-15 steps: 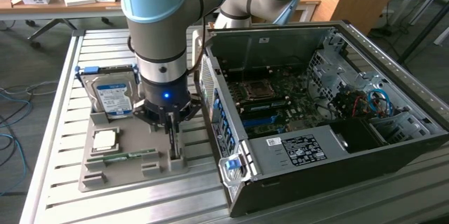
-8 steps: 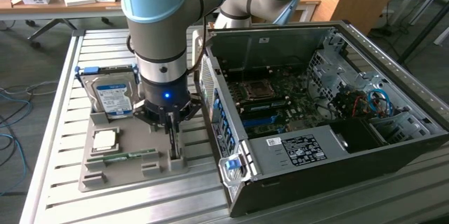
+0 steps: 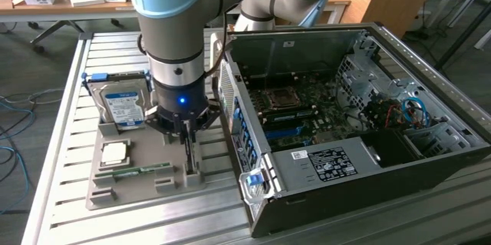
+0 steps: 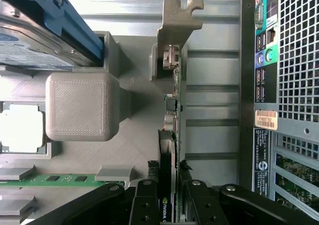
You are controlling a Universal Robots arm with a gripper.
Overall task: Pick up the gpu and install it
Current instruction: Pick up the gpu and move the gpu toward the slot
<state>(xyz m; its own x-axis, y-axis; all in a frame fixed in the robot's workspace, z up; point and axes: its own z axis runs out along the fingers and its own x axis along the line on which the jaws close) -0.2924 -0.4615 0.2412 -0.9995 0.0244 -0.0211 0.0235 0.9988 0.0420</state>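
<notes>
Four parts sit in the grey holder [image 3: 103, 196]. From the exterior view's left: hard drive [image 3: 123, 104], CPU [image 3: 115, 153], memory stick [image 3: 142, 171], then the gpu [image 4: 173, 110], on edge in its slot, bracket [image 4: 175, 18] at one end. Gripper [image 4: 169, 171] is closed on its two faces at the end away from the bracket. I judge it light, stiff, fragile; grip the flat faces squarely, never loose components. Holder block [image 4: 82, 106] stands just beside it; open case [image 3: 345, 159] near on the right.

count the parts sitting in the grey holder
4: hard drive standing at the far end, processor chip and memory stick nearer, gpu on edge under the gripper. The arm may hide more.
</notes>
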